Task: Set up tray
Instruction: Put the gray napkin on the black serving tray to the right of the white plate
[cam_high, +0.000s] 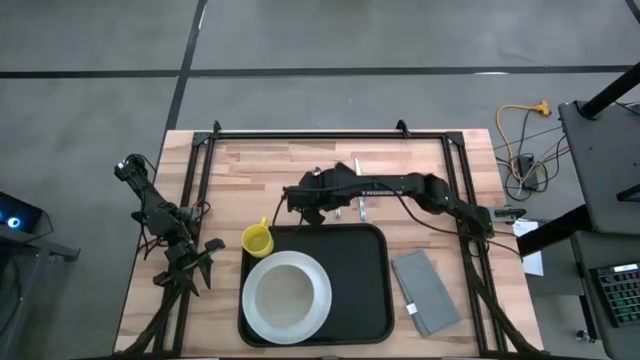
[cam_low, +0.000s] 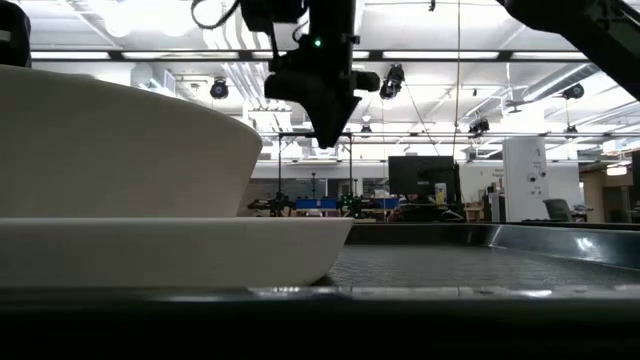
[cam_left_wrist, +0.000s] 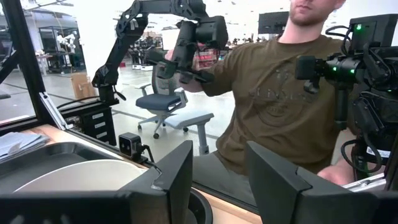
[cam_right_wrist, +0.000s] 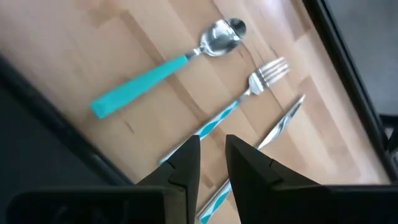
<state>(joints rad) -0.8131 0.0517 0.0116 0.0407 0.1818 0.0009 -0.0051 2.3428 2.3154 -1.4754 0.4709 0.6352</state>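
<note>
Hovering above the wooden table (cam_high: 420, 180) just beyond the far rim of the tray (cam_high: 375, 300), the right gripper (cam_right_wrist: 212, 155) holds nothing, its fingers narrowly parted over the fork (cam_right_wrist: 249, 93). The fork's long axis runs diagonally to that gap (spoon (cam_right_wrist: 168, 62) and knife (cam_right_wrist: 283, 124) flank it). The left gripper (cam_left_wrist: 217, 180) waits half-open, farther away at the table's left edge.

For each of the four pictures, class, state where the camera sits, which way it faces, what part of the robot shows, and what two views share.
High: overhead, facing down; both arms, tray, plate.
Low: table height, facing the room; plate close, one gripper above.
Left wrist: past its open fingers towards a person.
Right wrist: over its fingers, facing down at spoon, fork, knife.
Shared: high and right wrist show the cutlery.
</note>
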